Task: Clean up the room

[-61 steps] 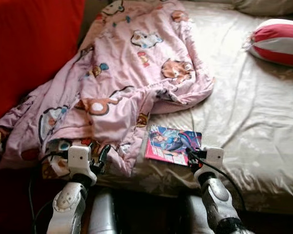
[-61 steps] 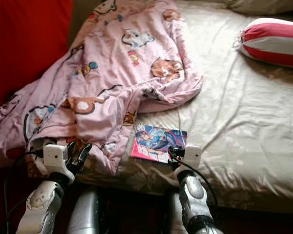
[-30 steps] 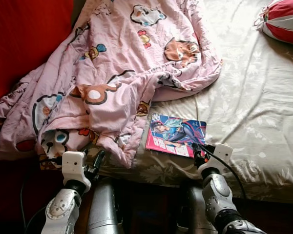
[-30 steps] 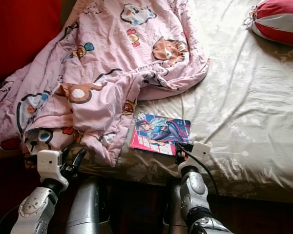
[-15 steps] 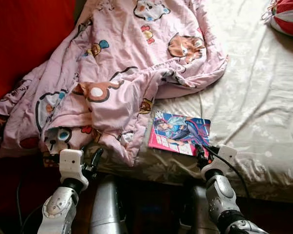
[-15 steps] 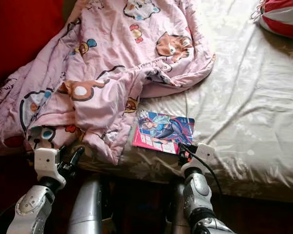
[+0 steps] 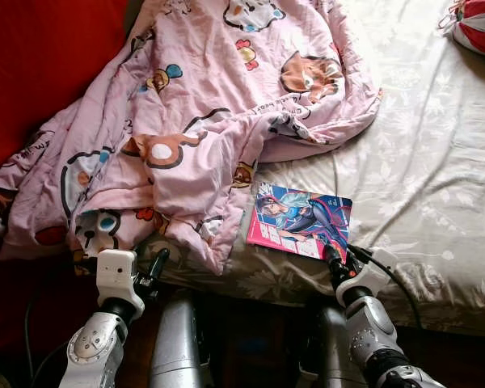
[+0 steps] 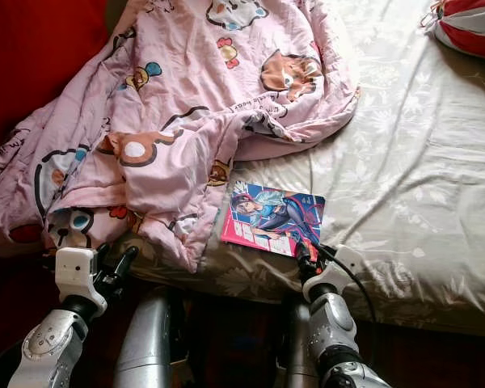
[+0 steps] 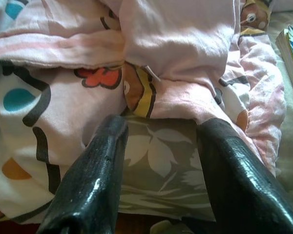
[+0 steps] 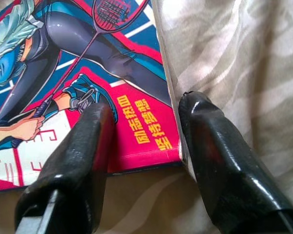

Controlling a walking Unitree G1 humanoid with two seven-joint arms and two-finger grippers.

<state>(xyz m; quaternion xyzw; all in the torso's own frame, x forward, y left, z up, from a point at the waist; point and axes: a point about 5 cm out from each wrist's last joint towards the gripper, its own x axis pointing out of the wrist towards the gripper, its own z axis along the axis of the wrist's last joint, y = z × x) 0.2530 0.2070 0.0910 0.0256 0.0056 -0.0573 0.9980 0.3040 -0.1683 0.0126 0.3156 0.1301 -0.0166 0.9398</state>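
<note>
Item 1, far left: a red surface (image 7: 40, 73) is seen beside the bed; nothing on it appears to need tidying.

Item 2: a pink cartoon-print blanket (image 7: 202, 105) is left crumpled over the left part of the bed (image 7: 436, 186), one edge hanging over the near side. It is judged not yet straightened.

Item 3: the left gripper (image 9: 158, 146) is held low at the near edge of the bed, just below the blanket's hanging hem. Its fingers (image 9: 95, 170) are spread apart and nothing is held between them.

Item 4: a comic book (image 7: 301, 220) is found lying flat on the pale floral sheet, just beside the blanket's edge and near the bed's front edge. It is judged not yet picked up.

Item 5: the right gripper (image 10: 146, 122) is placed at the book's near corner. Its fingers (image 10: 219, 161) are parted, one resting over the cover, the other on the sheet at the book's edge; no pinch is made yet.

Item 6, far right: a red-and-white striped pillow (image 7: 478, 24) is seen at the upper corner.

Status: the tidying is judged barely begun; the book's grasp and removal, and the blanket, are left to be done.
</note>
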